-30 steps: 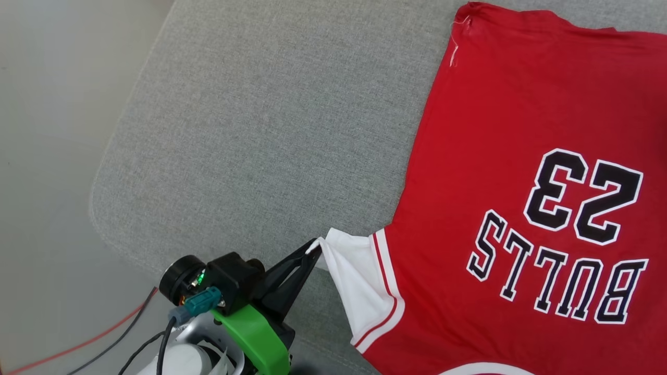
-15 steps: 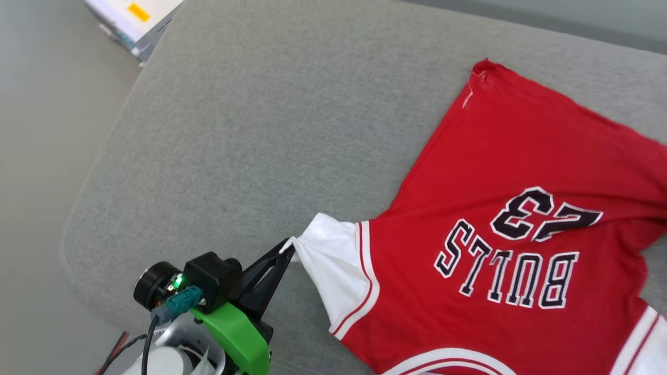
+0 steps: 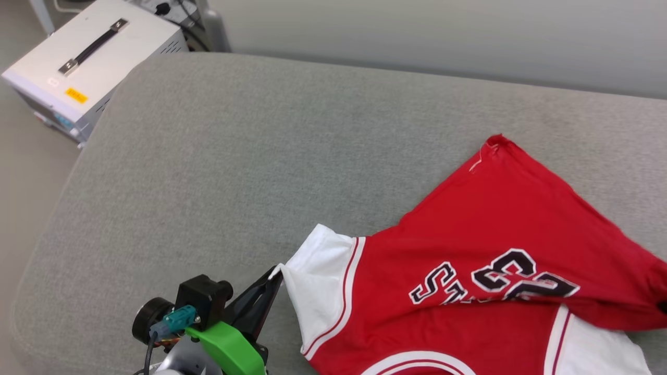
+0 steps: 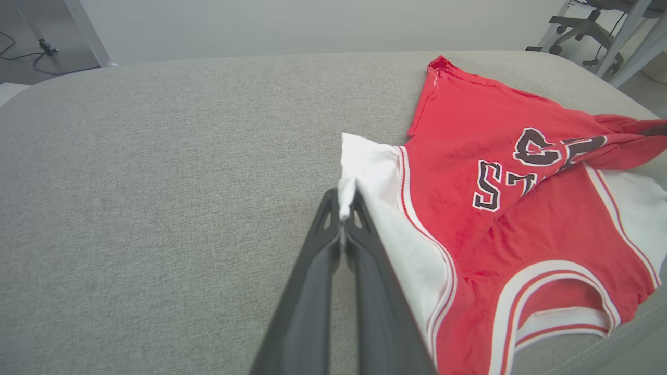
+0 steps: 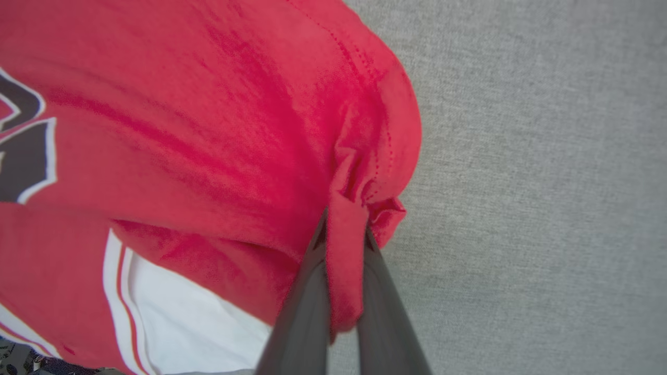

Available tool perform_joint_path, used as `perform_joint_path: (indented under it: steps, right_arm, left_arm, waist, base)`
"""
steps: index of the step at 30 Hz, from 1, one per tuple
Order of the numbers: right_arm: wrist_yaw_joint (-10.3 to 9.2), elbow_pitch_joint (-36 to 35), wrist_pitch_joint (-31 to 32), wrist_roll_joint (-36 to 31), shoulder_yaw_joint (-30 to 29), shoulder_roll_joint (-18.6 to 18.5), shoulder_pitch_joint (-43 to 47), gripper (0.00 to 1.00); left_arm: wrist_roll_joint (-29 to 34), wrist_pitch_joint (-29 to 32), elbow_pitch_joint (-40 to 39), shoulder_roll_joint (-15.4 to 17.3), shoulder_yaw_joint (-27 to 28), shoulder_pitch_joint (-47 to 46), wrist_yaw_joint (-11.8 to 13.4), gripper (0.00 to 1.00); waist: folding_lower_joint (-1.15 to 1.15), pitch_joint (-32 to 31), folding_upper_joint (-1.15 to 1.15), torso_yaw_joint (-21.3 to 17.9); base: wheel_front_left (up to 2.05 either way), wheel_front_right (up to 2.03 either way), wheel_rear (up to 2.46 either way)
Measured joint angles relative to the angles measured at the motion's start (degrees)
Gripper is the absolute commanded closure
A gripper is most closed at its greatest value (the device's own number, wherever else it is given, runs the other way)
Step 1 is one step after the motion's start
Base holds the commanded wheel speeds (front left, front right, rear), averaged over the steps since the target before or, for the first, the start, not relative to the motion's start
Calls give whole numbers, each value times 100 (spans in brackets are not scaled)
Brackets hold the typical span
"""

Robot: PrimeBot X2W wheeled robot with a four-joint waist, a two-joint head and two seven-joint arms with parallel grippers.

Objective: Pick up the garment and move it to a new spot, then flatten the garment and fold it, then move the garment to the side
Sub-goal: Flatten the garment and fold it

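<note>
The garment (image 3: 495,208) is a red jersey-style T-shirt lying on a broad grey fabric cushion (image 3: 234,156), toward its right and near side in the head view, print side up. Its short sleeves are white, each edged with red-and-white striped trim, and the same striping rings the neckline (image 3: 417,360), which lies nearest the robot. On the red body sits a black "23" outlined in white, rumpled and partly tucked into a fold, with arched black lettering beside it of which only a few letters can be read. One far hem corner lies flat on the cushion with a loose white thread at its seam; the other hem corner is lifted and drawn across the shirt, so a thick red fold runs over the body toward the other white sleeve (image 3: 599,349). The left gripper (image 3: 275,272) has its dark fingers pressed together on the tip of the nearer white sleeve (image 3: 318,281), pulling it to a point. The right gripper (image 5: 344,229) is clamped on a bunched strip of the red hem. A white equipment case (image 3: 94,47) with a black handle stands on the floor beyond the cushion's far left corner.
</note>
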Motion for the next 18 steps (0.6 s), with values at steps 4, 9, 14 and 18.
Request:
perform_joint_path:
  steps: [4, 9, 14, 18]
  right_arm:
    - [0, -476, 78, -23, -224, 220, 583, 100]
    - [0, -711, 244, -142, -450, 537, 1174, 100]
    - [0, -933, 201, -182, -513, 673, 1297, 0]
    - [0, -1191, 194, -169, -535, 659, 1280, 0]
  left_arm:
    - [-54, -78, 87, -158, 23, 1, 87, 100]
    - [-76, -182, 215, -301, 42, 0, 158, 100]
    - [-74, -234, 296, -337, 40, -9, 166, 100]
    - [-71, -283, 322, -367, 37, -51, 165, 100]
  waist:
    - [0, -197, 0, -187]
    - [0, -353, 0, -380]
    - [0, -350, 0, -432]
    - [0, -264, 0, -378]
  base:
    - [0, 0, 0]
    - [0, 0, 0]
    - [0, 0, 0]
    - [0, 0, 0]
